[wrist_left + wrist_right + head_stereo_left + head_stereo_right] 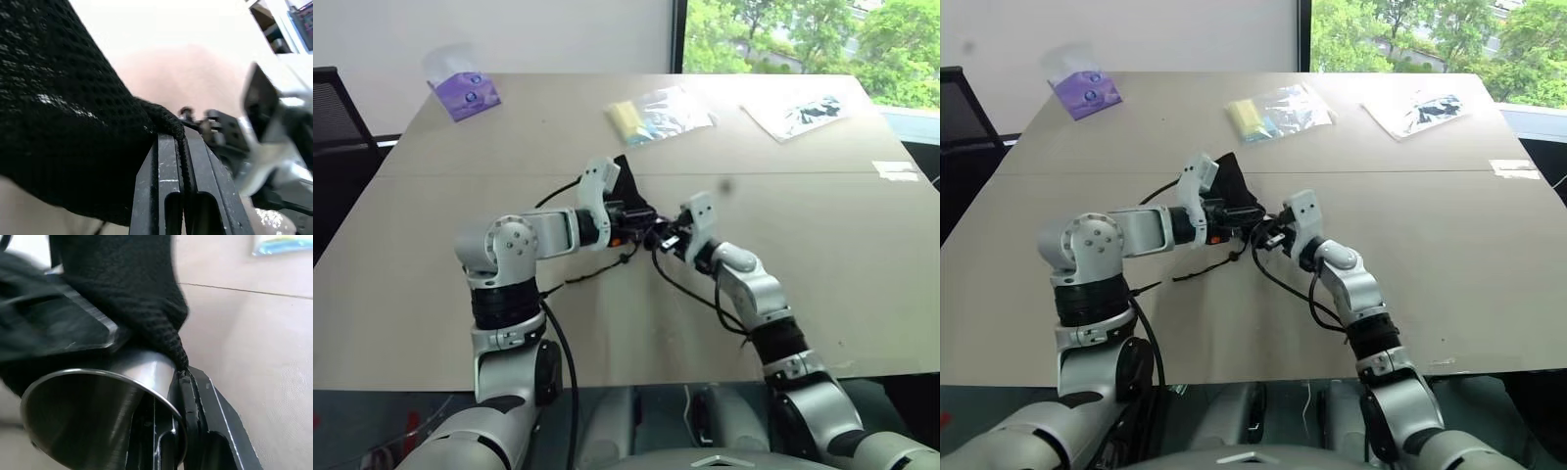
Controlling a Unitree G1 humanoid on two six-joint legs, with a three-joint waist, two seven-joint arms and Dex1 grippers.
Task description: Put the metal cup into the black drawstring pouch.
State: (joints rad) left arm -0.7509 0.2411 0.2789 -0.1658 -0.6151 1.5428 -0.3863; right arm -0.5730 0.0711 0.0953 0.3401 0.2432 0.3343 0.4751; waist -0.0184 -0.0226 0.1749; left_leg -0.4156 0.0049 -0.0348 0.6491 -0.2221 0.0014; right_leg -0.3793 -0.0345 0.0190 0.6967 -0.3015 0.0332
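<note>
The cup (98,411) sits mid-table, above the surface, clamped by its rim in the right gripper (171,431), base against the pouch (127,289) mouth. The left gripper (178,166) has its fingers pressed together on the pouch's edge, holding it up. Judged stage: insertion beginning; the cup is not yet inside. The right wrist view shows cup against fabric; the head views show a tissue pack (463,91) far left and plastic packets (658,113) beyond.
</note>
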